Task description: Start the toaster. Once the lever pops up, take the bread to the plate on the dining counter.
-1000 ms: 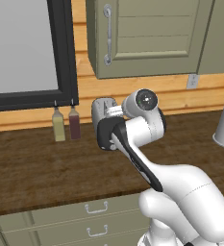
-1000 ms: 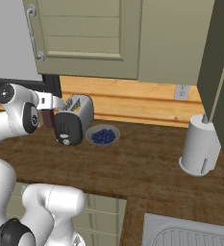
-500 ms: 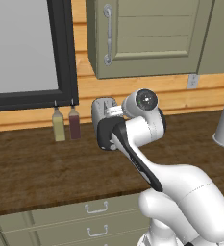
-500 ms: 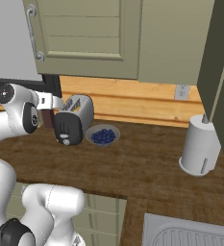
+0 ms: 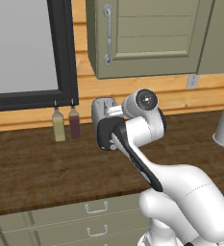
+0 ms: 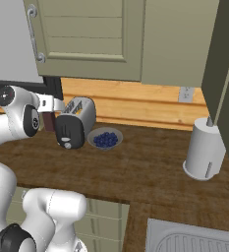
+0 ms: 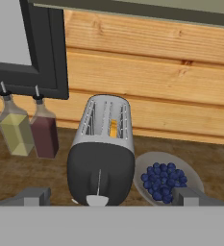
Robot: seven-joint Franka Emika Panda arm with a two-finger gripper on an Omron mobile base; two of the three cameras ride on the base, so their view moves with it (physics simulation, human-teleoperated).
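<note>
The silver toaster stands on the wooden worktop against the wall, its black end panel facing me; it shows too in the right base view and the left base view. The whitish lever sits at the low end of its slot. An orange-brown sliver of the bread shows inside one slot. My gripper hovers just in front of the end panel, open, its fingertips wide apart on either side, touching nothing. From the side, the gripper is just left of the toaster. The plate and the dining counter are out of view.
Two small bottles stand left of the toaster below a dark window frame. A grey bowl of blueberries sits right beside it. A white cylinder stands far right, a sink at the front right. Wall cabinets hang overhead.
</note>
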